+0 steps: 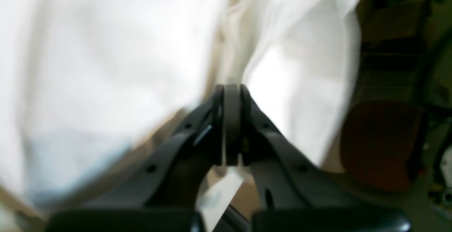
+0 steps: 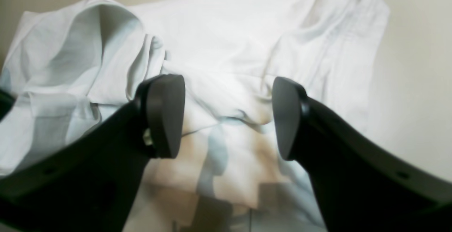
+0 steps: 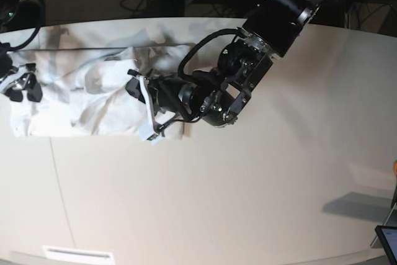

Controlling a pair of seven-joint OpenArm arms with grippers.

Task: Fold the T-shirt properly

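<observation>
Your left tool [image 3: 138, 87] is pinched tight on the shirt [image 3: 93, 100], mid-fold, lifting its edge off the surface [image 3: 217, 184]. Your right tool [image 2: 227, 117] gapes wide over the shirt's far end, holding nothing. Next: carry the lifted edge across.

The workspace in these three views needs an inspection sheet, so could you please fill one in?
Surface: off-white tabletop with a seam line, mostly bare.
Job's things: white T-shirt lies rumpled along the far left part of the table, not neatly folded.
Clutter: small white label at the near edge; dark device corner at the lower right.
Hands: left hand is shut, pinching the T-shirt's edge; right hand is open high above the cloth, holding nothing.
Cables: black cable loops along the left arm; more behind the table.
Surroundings: dark, cluttered background; details unclear.
</observation>
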